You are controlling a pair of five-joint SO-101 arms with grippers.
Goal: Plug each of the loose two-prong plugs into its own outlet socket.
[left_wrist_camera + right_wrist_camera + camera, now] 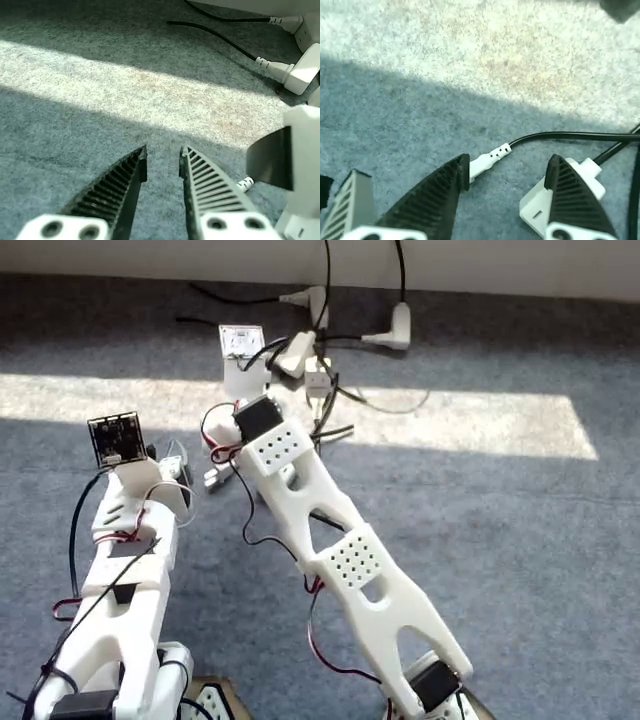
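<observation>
The step in hand looks like the pickup of the last loose plug. The right hand (510,164) hangs low over the grey carpet (395,100) with its jaws part open. A small two-prong plug (489,157) lies between them, its front end hidden behind 1 jaw, and its black cable (570,135) trails off to the side. Nothing is pinched yet. Just beside the other jaw sits a white socket block (532,209), which I judge to be the nearest home for that plug. The next move calls for centring the jaws on the plug body, pressing them together there rather than on the cable, then turning the prongs to face a socket. The left hand (164,152) hovers over bare carpet, its jaws a narrow gap apart with nothing between them. From above, a white plug (305,298) and an angled plug (393,332) sit in their sockets near the far wall, and the square plate (241,340) close to the right arm's wrist is its camera. Cables cross around the block and could snag or drag, and the right arm's long body lies to the right of the left hand.
</observation>
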